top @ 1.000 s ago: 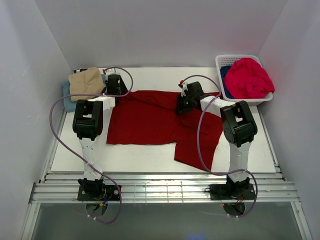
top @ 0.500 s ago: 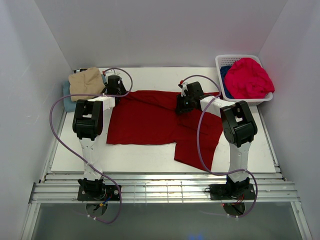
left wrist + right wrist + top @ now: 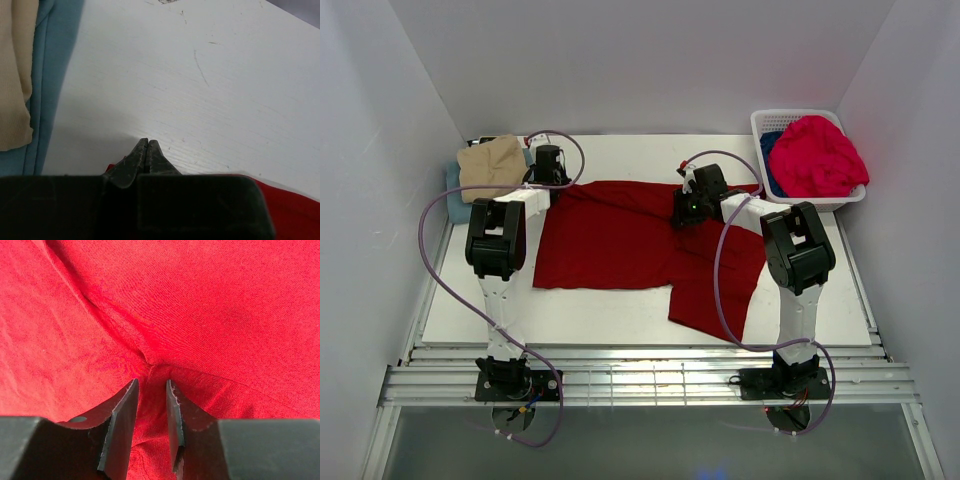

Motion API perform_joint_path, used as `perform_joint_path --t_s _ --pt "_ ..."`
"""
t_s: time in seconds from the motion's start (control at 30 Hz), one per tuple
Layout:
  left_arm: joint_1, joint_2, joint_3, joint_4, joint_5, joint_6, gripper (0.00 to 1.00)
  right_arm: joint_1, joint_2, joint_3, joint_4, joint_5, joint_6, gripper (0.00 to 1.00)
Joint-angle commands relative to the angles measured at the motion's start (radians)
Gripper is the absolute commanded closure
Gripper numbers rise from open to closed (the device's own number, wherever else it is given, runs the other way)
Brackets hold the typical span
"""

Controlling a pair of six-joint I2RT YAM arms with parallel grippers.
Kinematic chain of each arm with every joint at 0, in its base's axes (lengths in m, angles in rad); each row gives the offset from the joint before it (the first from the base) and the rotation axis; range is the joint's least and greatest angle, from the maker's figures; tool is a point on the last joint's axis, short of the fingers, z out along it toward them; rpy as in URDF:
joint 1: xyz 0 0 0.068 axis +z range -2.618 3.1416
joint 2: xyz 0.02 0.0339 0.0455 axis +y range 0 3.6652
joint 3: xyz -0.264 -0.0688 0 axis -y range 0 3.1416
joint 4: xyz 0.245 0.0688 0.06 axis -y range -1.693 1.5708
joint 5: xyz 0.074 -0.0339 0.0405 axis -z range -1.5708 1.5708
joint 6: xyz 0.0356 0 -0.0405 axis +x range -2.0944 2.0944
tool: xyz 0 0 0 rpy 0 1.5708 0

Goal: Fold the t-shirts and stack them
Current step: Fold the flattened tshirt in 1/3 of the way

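The dark red t-shirt [image 3: 620, 240] lies spread on the white desk [image 3: 620, 150], with the left tool [image 3: 147, 145] closed tight at its far left corner and the right tool [image 3: 150, 385] half open astride a pucker.

We see the spread shirt [image 3: 620, 240] lying flat at the middle of the table [image 3: 620, 150], with one part trailing toward five o'clock. At ten o'clock, near the far left corner, the top shirt [image 3: 492, 165] lies folded on the bottom shirt [image 3: 453, 200]. At two o'clock stands the basket [image 3: 790, 114]; the heaped shirt [image 3: 825, 155] fills it, and the buried shirt [image 3: 770, 160] is wedged in at its nine o'clock side. The left gripper [image 3: 148, 145] sits at the spread shirt's eleven o'clock corner. The right gripper [image 3: 152, 387] is over its middle.
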Motion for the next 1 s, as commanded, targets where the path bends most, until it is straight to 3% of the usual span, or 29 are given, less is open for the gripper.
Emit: perform_joint_path --t_s 0.0,0.03,0.07,0.23,0.5,0.7,0.97 --pt "0.007 -0.006 0.049 -0.039 -0.036 0.005 0.92 0.017 0.006 -0.043 -0.055 -0.002 -0.004 0.65" --pt "0.007 -0.01 0.049 -0.045 -0.039 0.005 0.85 0.017 0.006 -0.045 -0.055 -0.004 -0.004 0.65" --pt "0.009 -0.012 0.05 -0.051 -0.043 0.005 0.67 0.017 0.006 -0.043 -0.054 -0.004 -0.001 0.65" --pt "0.007 -0.006 0.058 -0.091 -0.056 -0.008 0.42 0.017 0.006 -0.049 -0.052 -0.008 -0.001 0.65" --pt "0.007 0.012 0.052 -0.089 -0.036 -0.017 0.45 0.017 -0.008 -0.064 -0.048 -0.004 -0.002 0.65" --pt "0.007 0.02 0.059 -0.091 -0.022 -0.017 0.63 0.017 -0.008 -0.068 -0.046 -0.005 0.001 0.65" --pt "0.007 0.048 0.092 -0.128 -0.017 -0.018 0.6 0.018 -0.014 -0.069 -0.046 -0.008 0.002 0.65"
